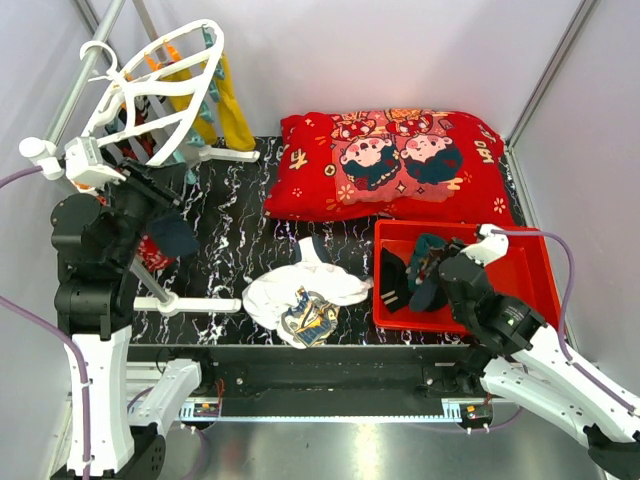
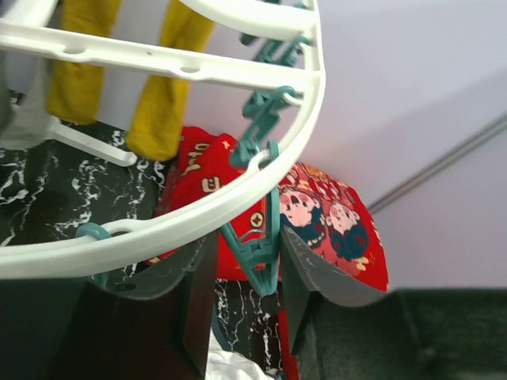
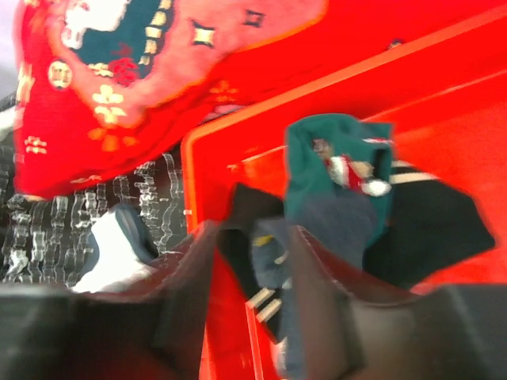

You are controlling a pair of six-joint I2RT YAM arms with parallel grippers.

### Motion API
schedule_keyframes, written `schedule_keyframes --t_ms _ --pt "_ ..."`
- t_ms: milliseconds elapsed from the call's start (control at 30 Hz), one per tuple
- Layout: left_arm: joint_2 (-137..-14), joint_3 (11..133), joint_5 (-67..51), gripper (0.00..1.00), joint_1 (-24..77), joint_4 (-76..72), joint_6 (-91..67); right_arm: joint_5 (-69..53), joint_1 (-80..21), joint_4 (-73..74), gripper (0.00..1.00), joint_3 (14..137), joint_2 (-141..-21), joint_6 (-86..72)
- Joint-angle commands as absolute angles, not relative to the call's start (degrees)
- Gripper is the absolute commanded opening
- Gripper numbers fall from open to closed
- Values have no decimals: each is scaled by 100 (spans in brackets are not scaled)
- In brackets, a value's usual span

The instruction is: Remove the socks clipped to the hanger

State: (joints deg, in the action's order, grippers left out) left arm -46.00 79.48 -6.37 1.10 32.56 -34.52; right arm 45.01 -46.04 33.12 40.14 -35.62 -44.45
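The white oval hanger (image 1: 150, 95) hangs at the back left, with mustard-yellow socks (image 1: 232, 115) clipped on its far side. In the left wrist view its rim (image 2: 198, 214) crosses above my fingers and the yellow socks (image 2: 158, 111) hang behind. My left gripper (image 1: 160, 185) (image 2: 247, 237) is open with a teal clip (image 2: 261, 253) between its jaws; that clip holds nothing. My right gripper (image 1: 440, 262) (image 3: 253, 228) is open over the red tray (image 1: 520, 270), with a dark grey-blue sock (image 3: 273, 253) lying against its right finger. A teal sock (image 3: 333, 150) and black socks (image 3: 444, 222) lie in the tray.
A red cartoon pillow (image 1: 390, 165) lies at the back centre. A white cloth pile (image 1: 300, 295) sits at the front centre. A grey metal rail (image 1: 85, 70) runs behind the hanger. A dark sock (image 1: 172, 237) and red fabric (image 1: 152, 252) show beside the left arm.
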Motion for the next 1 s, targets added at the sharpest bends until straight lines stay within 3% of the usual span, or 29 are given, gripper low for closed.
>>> schedule_keyframes --t_ms 0,100,233,400,500,667,800,967 --pt "-4632 8112 -1379 42 105 2619 -3375 5133 -4570 3613 57 4112 -3638 -4738" --pt "-4667 8147 -1547 46 105 2584 -3357 4723 -4570 3105 78 4306 -3866 -4160" --pt "-4667 8156 -1801 53 105 2496 -3410 3194 -4570 800 86 4245 -4156 -2571" --pt "-4685 8261 -2099 64 105 2513 -3656 622 -4570 -589 87 4901 -5348 -1846" --pt "-4737 8419 -2363 76 105 2592 -3691 -635 -4588 -1271 86 5185 -6052 -1784" --pt "-4738 8675 -2584 99 105 2672 -3718 -1782 -4588 -3803 83 5342 -7370 -1889" --pt "-4702 8868 -2523 99 105 2882 -3525 -2670 -4876 -4568 82 6167 -8479 -1916" --pt "-4641 9219 -2163 99 105 3436 -3174 -2646 -5369 -4808 84 7441 -9857 -1618"
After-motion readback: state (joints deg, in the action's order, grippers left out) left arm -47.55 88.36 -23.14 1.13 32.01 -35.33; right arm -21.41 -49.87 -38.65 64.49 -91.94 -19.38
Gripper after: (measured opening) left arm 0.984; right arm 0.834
